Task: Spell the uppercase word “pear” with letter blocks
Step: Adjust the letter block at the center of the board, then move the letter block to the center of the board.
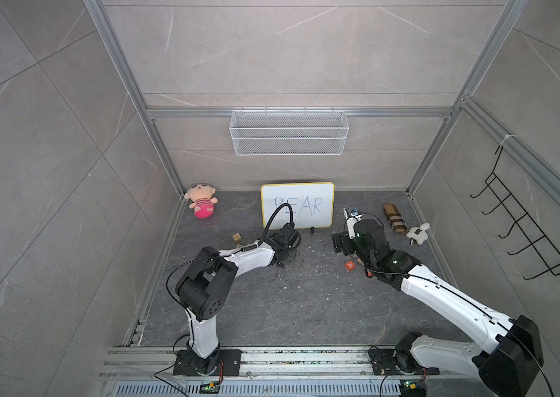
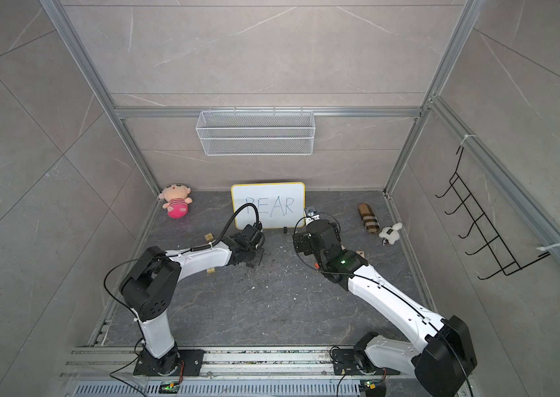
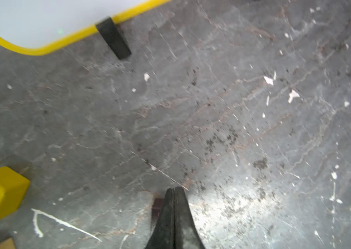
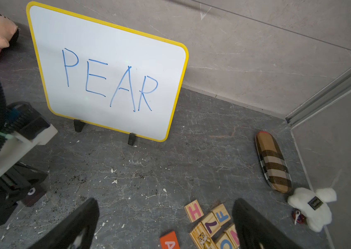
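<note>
Yellow cube (image 3: 0, 191), red E — soft-edged, on veined grey stone (image 3: 191, 107).

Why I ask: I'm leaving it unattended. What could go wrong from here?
1. The left end effector is shut right beside the dark maroon block. If it moves on like this, it may shove the block rather than grasp it.
2. The orange A block near the open right end effector lies close to the tan wooden blocks. Closing there might catch one of those too.
</note>
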`<move>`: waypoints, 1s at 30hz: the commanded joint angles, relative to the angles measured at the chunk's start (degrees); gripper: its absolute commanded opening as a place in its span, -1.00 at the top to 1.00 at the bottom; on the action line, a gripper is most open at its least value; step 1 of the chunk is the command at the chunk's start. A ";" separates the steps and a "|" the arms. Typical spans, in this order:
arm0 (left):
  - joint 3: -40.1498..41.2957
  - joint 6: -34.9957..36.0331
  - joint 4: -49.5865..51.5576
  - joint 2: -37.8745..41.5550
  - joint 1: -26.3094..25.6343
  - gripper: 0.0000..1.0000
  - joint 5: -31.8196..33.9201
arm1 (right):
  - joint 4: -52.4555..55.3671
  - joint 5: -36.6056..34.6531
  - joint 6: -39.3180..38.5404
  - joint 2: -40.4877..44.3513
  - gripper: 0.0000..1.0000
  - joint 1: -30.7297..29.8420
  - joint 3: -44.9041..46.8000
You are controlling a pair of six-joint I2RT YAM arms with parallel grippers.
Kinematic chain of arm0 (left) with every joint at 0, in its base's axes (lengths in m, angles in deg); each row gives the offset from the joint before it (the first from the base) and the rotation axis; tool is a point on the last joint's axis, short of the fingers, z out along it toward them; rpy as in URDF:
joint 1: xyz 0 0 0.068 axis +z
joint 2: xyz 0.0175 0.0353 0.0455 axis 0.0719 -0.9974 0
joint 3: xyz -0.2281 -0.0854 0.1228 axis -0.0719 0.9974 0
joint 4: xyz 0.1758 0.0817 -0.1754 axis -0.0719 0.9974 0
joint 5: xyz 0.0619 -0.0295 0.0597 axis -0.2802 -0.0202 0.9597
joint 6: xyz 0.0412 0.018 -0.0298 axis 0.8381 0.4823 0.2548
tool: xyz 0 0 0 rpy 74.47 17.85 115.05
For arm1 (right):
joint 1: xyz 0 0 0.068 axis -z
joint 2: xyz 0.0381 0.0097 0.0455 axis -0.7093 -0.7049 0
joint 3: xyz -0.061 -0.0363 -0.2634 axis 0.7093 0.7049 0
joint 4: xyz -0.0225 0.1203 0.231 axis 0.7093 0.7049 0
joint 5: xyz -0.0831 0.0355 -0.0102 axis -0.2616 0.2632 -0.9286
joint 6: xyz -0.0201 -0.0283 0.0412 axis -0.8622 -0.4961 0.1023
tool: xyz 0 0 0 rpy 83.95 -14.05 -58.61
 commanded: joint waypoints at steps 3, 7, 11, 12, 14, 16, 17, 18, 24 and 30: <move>-1.04 0.42 3.23 5.09 -0.53 1.00 -0.39 | 0.65 -0.89 -1.16 1.51 -0.98 -0.36 0.34; -0.73 -0.42 6.16 10.56 -0.51 0.61 -0.76 | 0.21 0.02 -1.15 0.92 -0.98 -0.33 0.35; -6.41 -1.02 18.18 9.35 0.32 -0.29 -3.62 | 0.31 0.58 -1.08 -0.50 -0.98 -0.36 -0.51; -8.52 -2.26 22.41 8.09 0.35 -0.42 -3.30 | 0.25 0.67 -1.07 -0.77 -0.98 -0.37 -0.70; -12.48 -4.41 30.30 5.25 0.26 -0.60 -3.81 | -0.02 0.87 -1.19 -1.04 -0.98 -0.37 -0.98; -13.44 -6.53 33.42 3.72 0.18 -0.63 -5.27 | -0.43 0.88 -1.24 -1.09 -0.98 -0.33 -1.07; -13.12 -7.48 33.73 3.47 -0.08 -0.63 -5.22 | -0.59 0.89 -1.20 -1.11 -0.98 -0.37 -0.98; -12.88 -8.13 34.06 3.00 -0.18 -0.63 -4.98 | -0.80 0.95 -1.06 -1.08 -0.98 -0.37 -0.97; -12.93 -8.64 31.22 -1.74 -0.62 -0.56 -5.97 | -0.96 1.66 -0.51 -1.48 -0.98 -0.39 -0.97; -14.10 -8.28 27.19 -6.47 -0.62 -0.59 -6.53 | -0.76 1.31 -0.81 -0.08 -0.98 -0.44 -0.41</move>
